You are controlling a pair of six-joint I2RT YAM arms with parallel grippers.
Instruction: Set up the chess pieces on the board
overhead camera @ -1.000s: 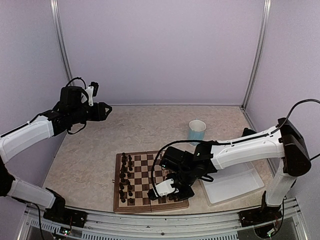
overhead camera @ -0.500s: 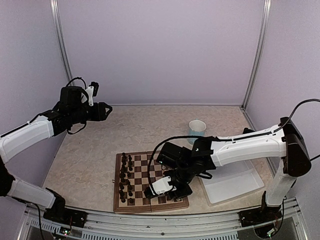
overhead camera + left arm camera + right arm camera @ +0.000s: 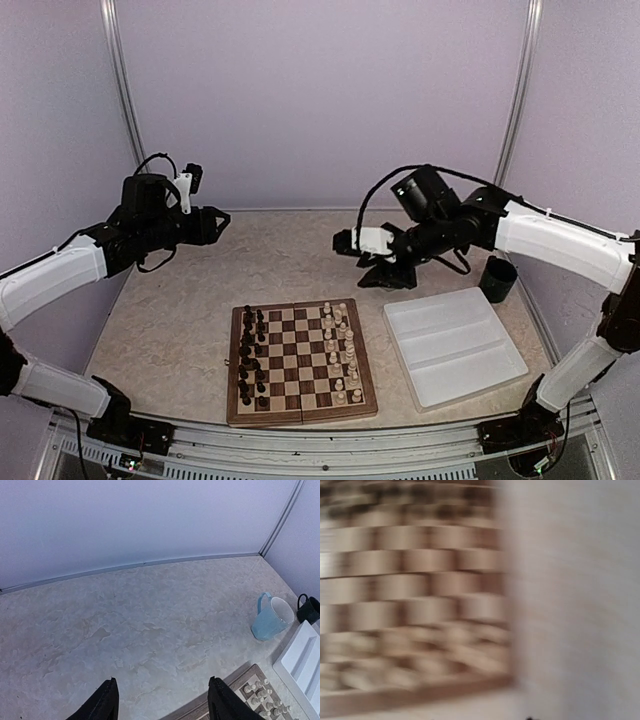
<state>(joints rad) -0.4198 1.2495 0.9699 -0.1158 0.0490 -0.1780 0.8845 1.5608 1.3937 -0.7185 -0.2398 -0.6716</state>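
The board (image 3: pixel 234 365) lies at the near middle of the table. Cream-white chess pieces (image 3: pixel 340 345) stand in two columns along its right side, and dark pieces (image 3: pixel 250 358) line its left side. My right gripper (image 3: pixel 378 272) hangs high above the table behind the board, touching none of the pieces. Its wrist view is a motion blur of the board (image 3: pixel 415 605) with no fingers showing. My left gripper (image 3: pixel 210 225) hovers over the far left, open and empty (image 3: pixel 162 700), with the board's corner (image 3: pixel 240 677) and some white pieces (image 3: pixel 260 695) at the lower right.
A white plastic tray (image 3: pixel 455 345) lies right of the board. A dark mug (image 3: pixel 497 278) stands behind the tray by the right wall. A light-blue mug (image 3: pixel 270 622) shows in the left wrist view, beside the dark mug (image 3: pixel 310 609) and the tray (image 3: pixel 302 655).
My right arm has lifted off the board's near right corner and swung up and back. The white pieces it covered now show. The left arm has barely moved.
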